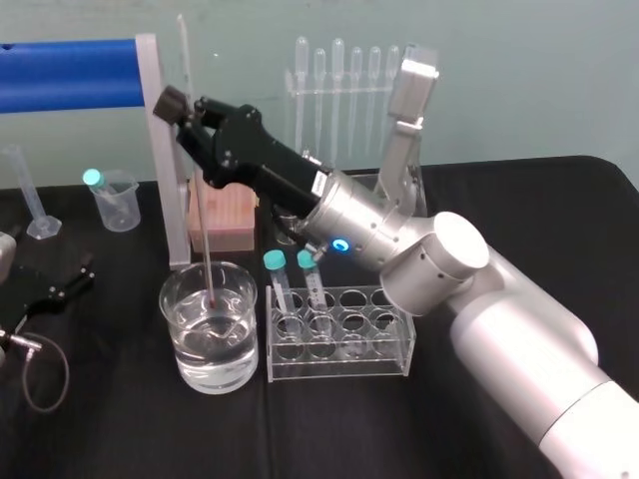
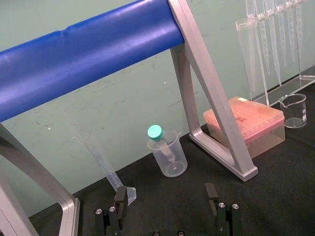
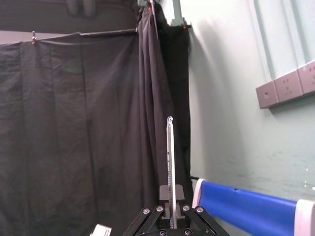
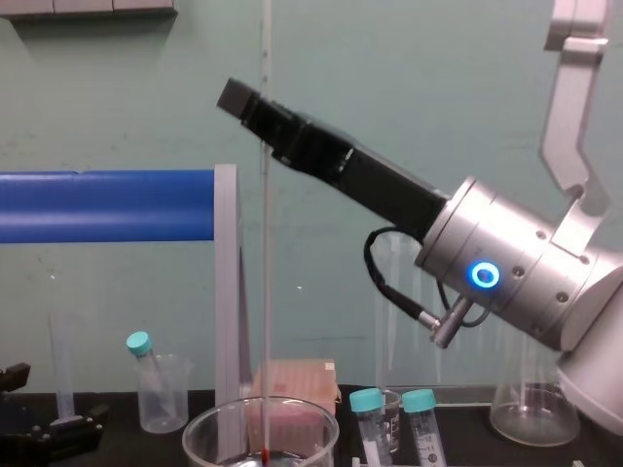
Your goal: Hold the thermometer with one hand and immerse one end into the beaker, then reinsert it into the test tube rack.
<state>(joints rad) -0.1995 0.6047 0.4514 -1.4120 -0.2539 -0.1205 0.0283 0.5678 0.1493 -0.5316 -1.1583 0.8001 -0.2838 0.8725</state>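
Note:
The thermometer [image 1: 198, 190] is a long thin glass rod standing almost upright, its lower end inside the large glass beaker [image 1: 210, 324] of clear liquid. In the chest view its red tip [image 4: 265, 453] sits just inside the beaker's rim [image 4: 209, 428]. My right gripper [image 1: 187, 112], black on a silver wrist with a blue ring, is shut on the rod's upper part, high above the beaker. The right wrist view shows the thermometer [image 3: 170, 162] rising from between the pinched fingers. The clear test tube rack [image 1: 339, 344] stands just right of the beaker. My left gripper [image 2: 166, 194] rests open at the table's left.
Two teal-capped tubes [image 1: 285, 289] stand in the rack. Behind the beaker are a pink box [image 1: 225, 220], a blue bar on a grey frame [image 1: 70, 75], a small plastic beaker [image 1: 115, 205], a measuring cylinder [image 1: 25, 190] and a pipette stand [image 1: 344, 80]. A conical flask [image 4: 531, 413] stands at the right.

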